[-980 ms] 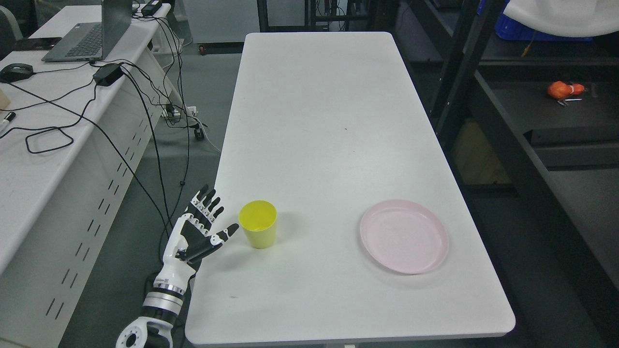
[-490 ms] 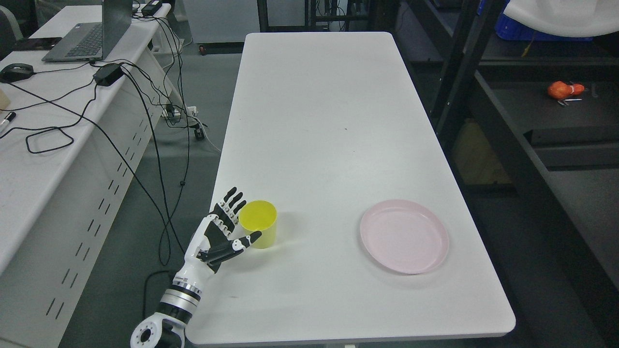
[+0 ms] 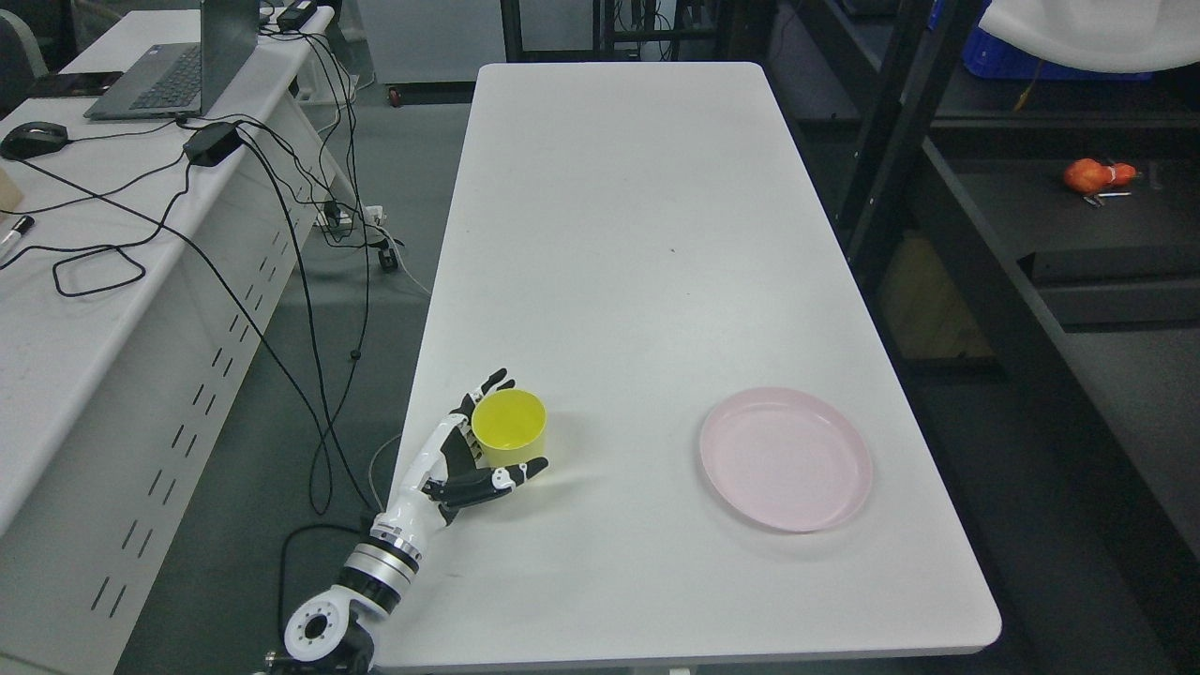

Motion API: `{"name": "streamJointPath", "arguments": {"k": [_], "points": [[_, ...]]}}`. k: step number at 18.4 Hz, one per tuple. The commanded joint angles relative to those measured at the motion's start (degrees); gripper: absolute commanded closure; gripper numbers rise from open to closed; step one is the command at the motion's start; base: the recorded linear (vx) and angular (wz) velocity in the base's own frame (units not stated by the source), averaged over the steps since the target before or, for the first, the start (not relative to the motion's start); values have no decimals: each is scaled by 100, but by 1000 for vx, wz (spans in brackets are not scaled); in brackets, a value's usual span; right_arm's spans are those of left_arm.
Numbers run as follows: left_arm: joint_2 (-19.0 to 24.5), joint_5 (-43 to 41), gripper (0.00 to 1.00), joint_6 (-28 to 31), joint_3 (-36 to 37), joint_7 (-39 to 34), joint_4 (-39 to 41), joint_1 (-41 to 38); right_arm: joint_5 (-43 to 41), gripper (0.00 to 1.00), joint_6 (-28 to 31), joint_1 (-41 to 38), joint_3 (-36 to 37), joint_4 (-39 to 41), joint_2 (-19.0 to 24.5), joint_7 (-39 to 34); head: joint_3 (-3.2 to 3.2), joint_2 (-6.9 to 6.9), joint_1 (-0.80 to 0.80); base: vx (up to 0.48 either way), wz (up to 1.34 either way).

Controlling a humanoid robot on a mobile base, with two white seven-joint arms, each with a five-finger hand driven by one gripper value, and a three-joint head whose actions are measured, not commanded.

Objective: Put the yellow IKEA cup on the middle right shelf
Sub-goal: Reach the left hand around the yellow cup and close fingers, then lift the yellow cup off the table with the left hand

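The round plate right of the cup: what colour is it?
Pale pink plate, head view.

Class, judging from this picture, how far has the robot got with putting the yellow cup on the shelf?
Early stage. Done: the left hand has reached the yellow cup. In hand: thumb and fingers wrap around the cup, which stands upright on the white table. Left: lifting it and carrying it to the dark shelf unit on the right.

The yellow cup (image 3: 509, 429), open mouth up, stands upright on the white desk (image 3: 637, 234) at about 7 o'clock.
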State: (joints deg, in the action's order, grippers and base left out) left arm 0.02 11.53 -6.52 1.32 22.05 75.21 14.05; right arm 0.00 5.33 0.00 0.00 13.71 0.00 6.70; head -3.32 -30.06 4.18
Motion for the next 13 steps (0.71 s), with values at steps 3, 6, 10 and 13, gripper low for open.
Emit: {"name": "streamJointPath", "arguments": {"k": [3, 6, 10, 13], "points": [[98, -388, 31, -51, 229, 9, -543, 98, -141, 1, 3, -79, -97, 0, -100, -2, 0, 0, 0, 0, 0], [98, -57, 81, -654, -218, 9, -534, -42, -141, 1, 3, -79, -97, 0, -100, -2, 0, 0, 0, 0, 0], [98, 666, 100, -1070, -369, 1, -176, -209, -141, 1, 3, -79, -97, 0, -100, -2, 0, 0, 0, 1, -23], [98, 1289, 100, -1062, -510, 1, 1122, -761, -141, 1, 3, -79, -97, 0, -100, -2, 0, 0, 0, 0, 7]]}}
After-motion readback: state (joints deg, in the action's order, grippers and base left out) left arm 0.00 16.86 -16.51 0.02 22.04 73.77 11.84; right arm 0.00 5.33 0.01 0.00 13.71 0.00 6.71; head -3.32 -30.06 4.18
